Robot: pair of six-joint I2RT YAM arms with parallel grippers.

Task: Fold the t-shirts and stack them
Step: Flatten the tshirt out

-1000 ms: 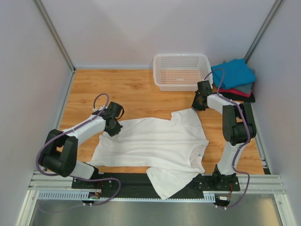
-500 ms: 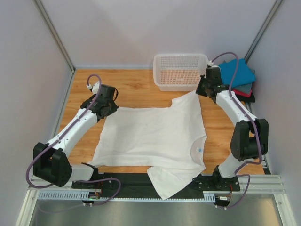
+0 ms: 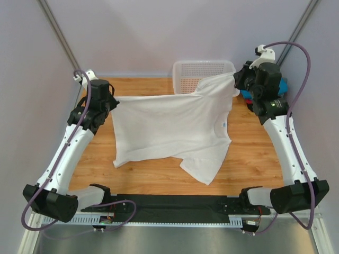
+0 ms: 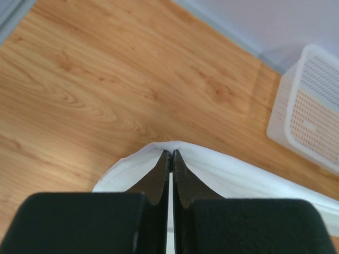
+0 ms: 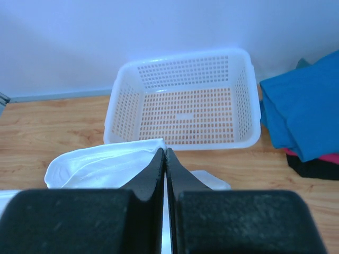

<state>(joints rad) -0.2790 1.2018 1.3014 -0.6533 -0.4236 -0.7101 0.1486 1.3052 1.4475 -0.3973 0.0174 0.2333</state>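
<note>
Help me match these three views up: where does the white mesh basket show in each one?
Top external: white mesh basket upper middle, slightly right, its near right corner hidden behind the lifted white t-shirt.
Left wrist: basket at the right edge, cut off by the frame.
Right wrist: basket upper centre, whole.
Shared landmark: the white t-shirt, in all three.

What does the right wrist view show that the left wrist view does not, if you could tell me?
Only the right wrist view shows the right gripper, the whole empty basket, and the folded stack beside it: a teal-blue shirt over a red shirt and a black shirt. Only the left wrist view shows the left gripper. Both show a gripper shut on the white t-shirt, the wooden table and the basket, though the left wrist view catches just its corner.
</note>
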